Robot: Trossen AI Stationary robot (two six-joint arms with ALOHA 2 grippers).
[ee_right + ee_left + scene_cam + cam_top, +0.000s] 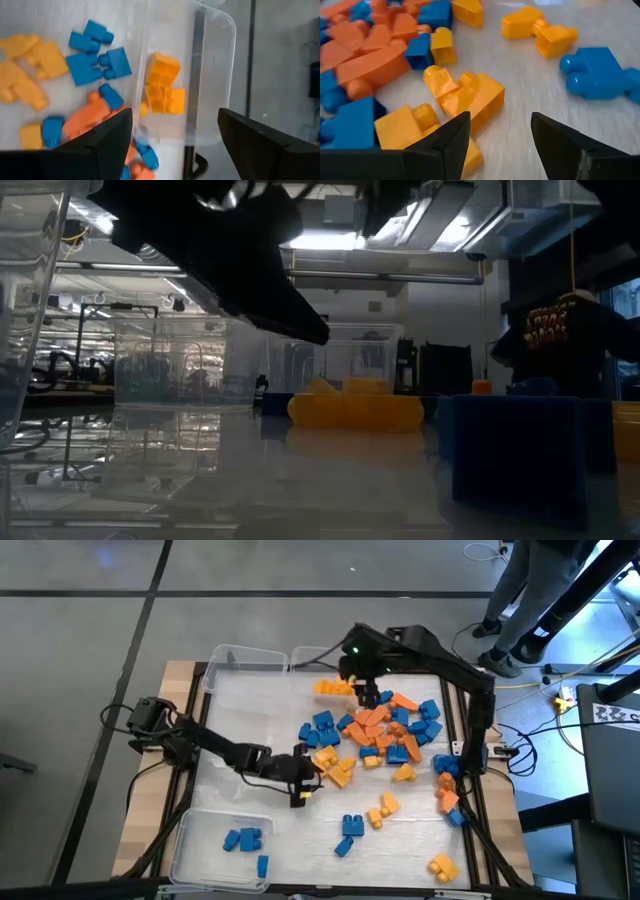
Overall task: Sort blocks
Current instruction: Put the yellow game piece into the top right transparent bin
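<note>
Blue, orange and yellow blocks [385, 730] lie heaped in the middle and right of the table. My left gripper [305, 778] is open and low beside a cluster of yellow blocks [470, 95], which sits just ahead of its fingertips [500, 137]. My right gripper [365, 685] hangs open at the far side, above the wall of a clear bin [210, 75] that holds a few yellow blocks [162, 85]. The near-left bin [190, 850] holds three blue blocks [245, 838].
Two clear bins [245, 660] stand along the far edge. Stray blocks [445, 790] lie by the right edge, and more [350, 825] lie near the front. A person [520, 600] stands beyond the far right corner. Bare table lies between the left arm and the near bin.
</note>
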